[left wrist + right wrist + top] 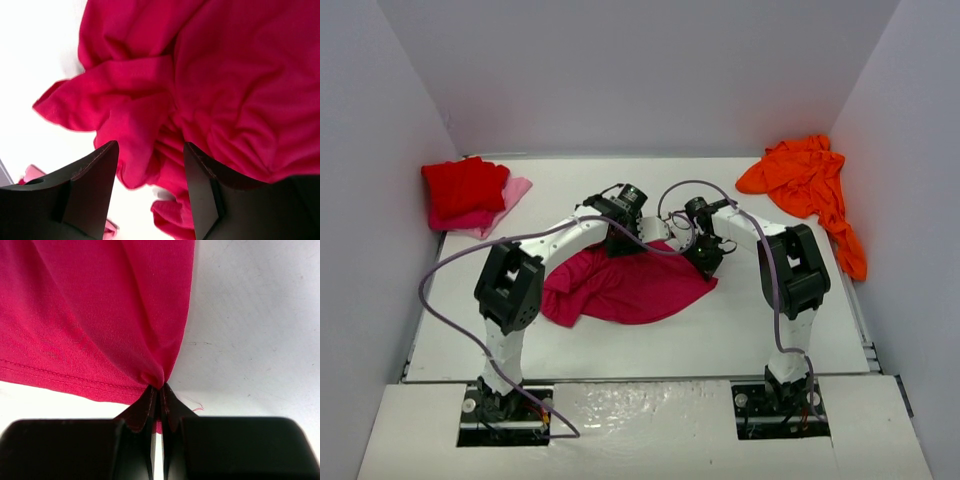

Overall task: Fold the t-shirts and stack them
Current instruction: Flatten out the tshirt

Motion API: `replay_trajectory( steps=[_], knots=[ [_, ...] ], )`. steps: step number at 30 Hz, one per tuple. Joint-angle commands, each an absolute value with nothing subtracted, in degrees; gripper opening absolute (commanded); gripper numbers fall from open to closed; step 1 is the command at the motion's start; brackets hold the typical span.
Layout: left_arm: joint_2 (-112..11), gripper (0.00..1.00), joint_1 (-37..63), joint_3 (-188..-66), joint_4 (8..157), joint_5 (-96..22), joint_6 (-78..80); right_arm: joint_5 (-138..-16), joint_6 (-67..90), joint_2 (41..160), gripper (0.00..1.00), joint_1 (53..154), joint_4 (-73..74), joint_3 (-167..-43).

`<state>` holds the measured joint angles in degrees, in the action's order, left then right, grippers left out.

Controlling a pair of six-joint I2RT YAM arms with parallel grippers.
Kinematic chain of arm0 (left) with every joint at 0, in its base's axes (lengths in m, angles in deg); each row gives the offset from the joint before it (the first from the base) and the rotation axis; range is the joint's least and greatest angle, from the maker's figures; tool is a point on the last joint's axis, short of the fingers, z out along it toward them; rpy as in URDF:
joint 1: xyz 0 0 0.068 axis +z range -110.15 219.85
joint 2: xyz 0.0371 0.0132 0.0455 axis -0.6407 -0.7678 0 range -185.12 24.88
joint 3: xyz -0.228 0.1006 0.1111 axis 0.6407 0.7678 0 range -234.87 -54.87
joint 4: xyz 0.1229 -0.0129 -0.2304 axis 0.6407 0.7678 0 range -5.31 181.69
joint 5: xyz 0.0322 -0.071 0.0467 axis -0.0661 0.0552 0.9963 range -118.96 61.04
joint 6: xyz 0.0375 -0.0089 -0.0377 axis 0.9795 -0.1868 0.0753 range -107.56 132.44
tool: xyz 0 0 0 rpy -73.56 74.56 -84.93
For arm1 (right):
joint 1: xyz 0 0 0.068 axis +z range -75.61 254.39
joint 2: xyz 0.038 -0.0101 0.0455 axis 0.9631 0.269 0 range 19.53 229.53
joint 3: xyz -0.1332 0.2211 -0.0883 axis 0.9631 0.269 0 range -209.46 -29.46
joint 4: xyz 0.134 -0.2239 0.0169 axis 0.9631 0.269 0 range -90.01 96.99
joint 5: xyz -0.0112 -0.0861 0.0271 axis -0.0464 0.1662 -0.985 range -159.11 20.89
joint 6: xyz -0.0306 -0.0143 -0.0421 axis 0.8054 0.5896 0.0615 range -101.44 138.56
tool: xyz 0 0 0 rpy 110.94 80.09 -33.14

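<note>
Right gripper (159, 395) clamped tight on the hem edge of the magenta t-shirt (90, 315), cloth bunched at the tips. Left gripper (150, 167) jaws spread wide over crumpled folds of the same shirt; can't tell if touching. Shirt lies rumpled mid-table (750, 320), between both arms. Red t-shirt (463, 186) folded, on top of pink cloth (515, 192), far-left corner. Orange t-shirt (805, 178) crumpled far right, trailing along the right edge.

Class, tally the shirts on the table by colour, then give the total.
red shirt: 1
pink shirt: 1
magenta shirt: 1
orange shirt: 1
Total: 4
</note>
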<state>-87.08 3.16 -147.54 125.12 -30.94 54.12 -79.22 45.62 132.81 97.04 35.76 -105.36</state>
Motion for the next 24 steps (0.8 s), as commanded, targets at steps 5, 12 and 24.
replay_trajectory(
  steps=[5, 12, 24],
  knots=[
    [-93.59, 0.46, 3.45, -154.01, 124.73, -29.53, 57.93, -77.64, 46.86, 139.23, 0.0, 96.1, 25.22, -102.5],
    [-94.32, 0.0, 5.27, -152.06, 120.79, -25.25, 57.77, -77.38, 47.04, 139.56, 0.0, 96.02, 25.05, -102.3],
    [-80.21, 0.0, 17.29, -149.56, 120.16, -26.92, 53.39, -77.28, 47.0, 138.82, 0.0, 96.1, 25.07, -101.92]
  ],
)
